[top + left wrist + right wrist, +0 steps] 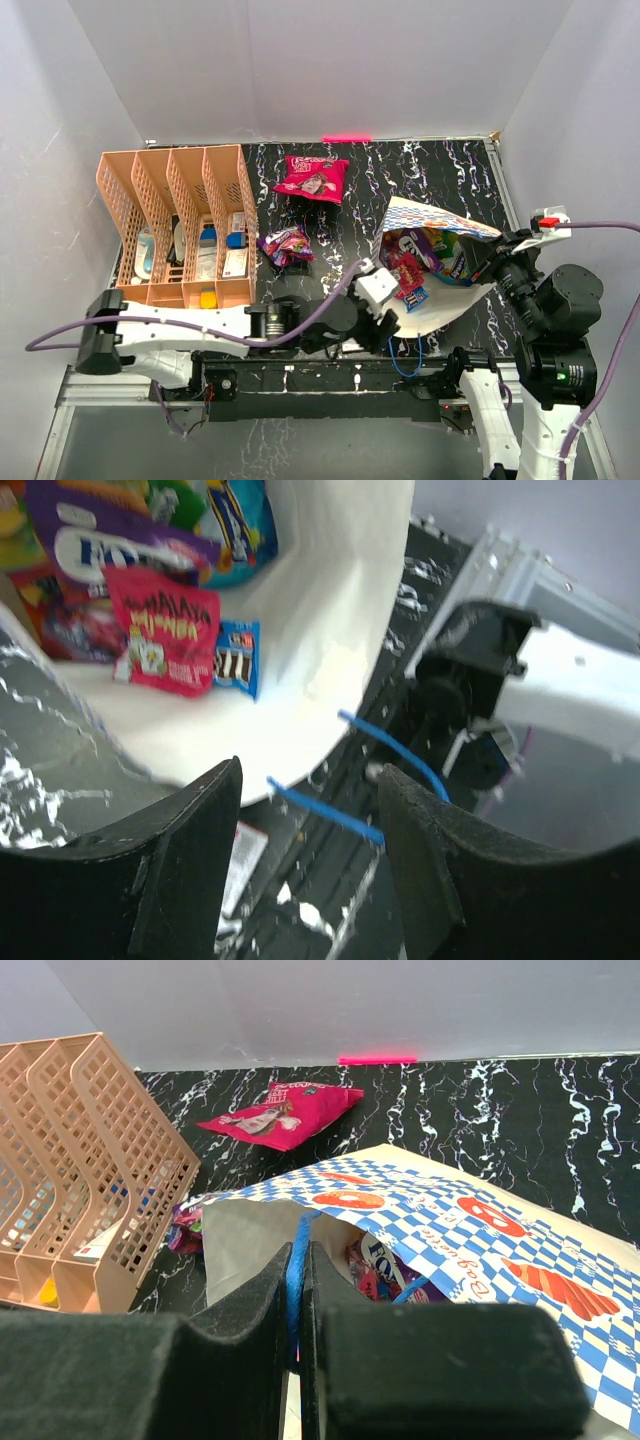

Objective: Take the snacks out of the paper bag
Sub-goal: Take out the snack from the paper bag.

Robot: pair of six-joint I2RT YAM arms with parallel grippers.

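Black fingers of the left gripper stood apart with nothing between them, poised just before the mouth of the large blue-and-white checkered paper bag. Bag lay on its side at the right of the black, white-veined table, its mouth turned toward the left arm. Right gripper was closed tight on the thin blue cord handle of the upper wall, lifting that wall. Judged purpose: to keep the mouth gaping so the other arm could reach in. A second blue cord handle trailed loose on the table by the lower lip.

Inside, on the plain cream lining, were noted a glossy magenta-pink candy packet, a small blue packet touching its edge, and a larger purple packet behind them. Others lay deeper and could not be told apart.

Two snacks lay outside the bag: a magenta-pink chip packet toward the far edge, and a crumpled purple wrapper near the peach-orange plastic divider rack. Task judged partly done; the magenta-pink candy packet, lying nearest the mouth, appeared the easiest next pick.
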